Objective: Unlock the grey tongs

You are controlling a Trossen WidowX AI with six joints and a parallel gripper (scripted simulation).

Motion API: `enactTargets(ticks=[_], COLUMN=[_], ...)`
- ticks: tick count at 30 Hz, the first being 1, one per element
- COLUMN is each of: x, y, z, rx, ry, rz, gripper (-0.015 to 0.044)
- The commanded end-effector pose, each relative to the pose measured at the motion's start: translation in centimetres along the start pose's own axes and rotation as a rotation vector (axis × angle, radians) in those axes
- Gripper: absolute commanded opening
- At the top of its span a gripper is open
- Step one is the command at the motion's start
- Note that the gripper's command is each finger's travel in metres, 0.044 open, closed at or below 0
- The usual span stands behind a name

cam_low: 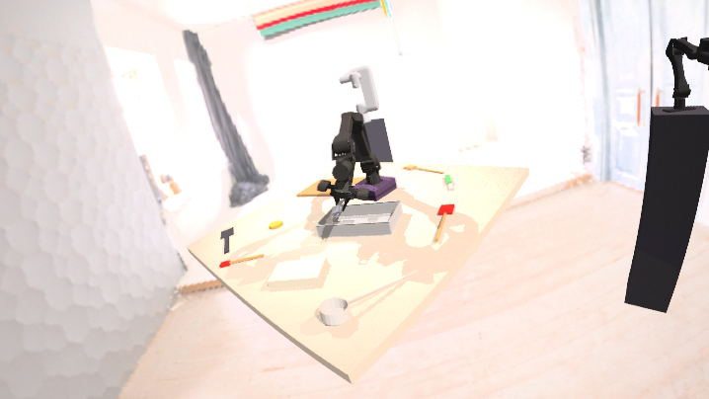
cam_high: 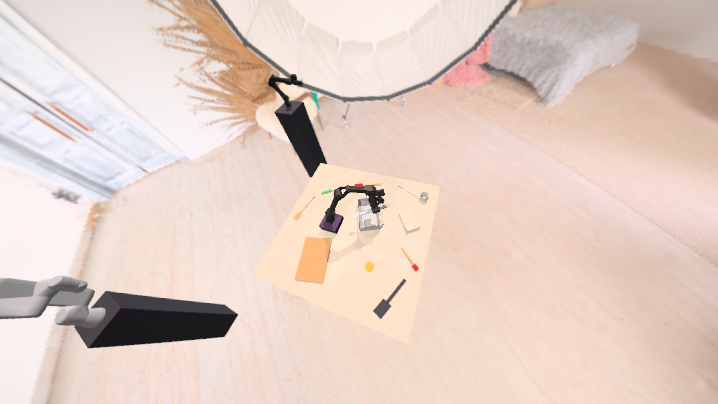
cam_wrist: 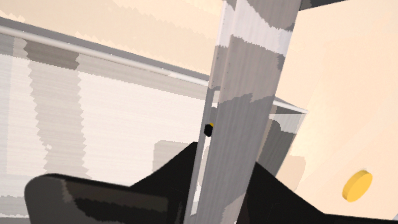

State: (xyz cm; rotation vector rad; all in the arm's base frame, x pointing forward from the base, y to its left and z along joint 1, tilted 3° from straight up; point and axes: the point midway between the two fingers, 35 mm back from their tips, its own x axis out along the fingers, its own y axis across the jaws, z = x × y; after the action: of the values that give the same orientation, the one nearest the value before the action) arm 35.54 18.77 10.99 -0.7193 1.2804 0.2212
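Note:
The grey tongs (cam_wrist: 250, 75) run up between my fingers in the wrist view, their two arms close together; a small black and yellow part shows at their left edge. My gripper (cam_wrist: 215, 152) (cam_low: 340, 200) is shut on the tongs, above the left end of the roasting tin (cam_high: 370, 229) (cam_low: 356, 228) as seen in the exterior view. The tin is a grey open tray. Whether the tongs touch its rim is too small to tell, and their far ends are hidden or out of frame. The wooden board (cam_high: 313, 259) (cam_low: 306, 191) is flat, orange-brown, beside the arm's purple base.
Around the tin lie a yellow disc (cam_high: 369, 266) (cam_low: 275, 224) (cam_wrist: 357, 185), a cream block (cam_high: 409, 221) (cam_low: 297, 272), a long-handled cup (cam_high: 424, 196) (cam_low: 333, 311), a dark spatula (cam_high: 382, 308), a red-headed tool (cam_high: 415, 267) and another red-headed tool (cam_low: 445, 209). The purple base (cam_high: 331, 223) stands between board and tin.

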Motion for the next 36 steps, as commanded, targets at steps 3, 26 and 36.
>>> enactTargets(ticks=[3,26,36], x=[0.2,0.4,2.6], y=[-0.1,-1.3,-7.2], z=[-0.1,-0.4,-2.6], rx=[0.085,0.229,0.372], ry=[0.023,0.05,0.081], rz=[0.154,0.374,0.361], gripper=[-0.015,-0.015,-0.015])
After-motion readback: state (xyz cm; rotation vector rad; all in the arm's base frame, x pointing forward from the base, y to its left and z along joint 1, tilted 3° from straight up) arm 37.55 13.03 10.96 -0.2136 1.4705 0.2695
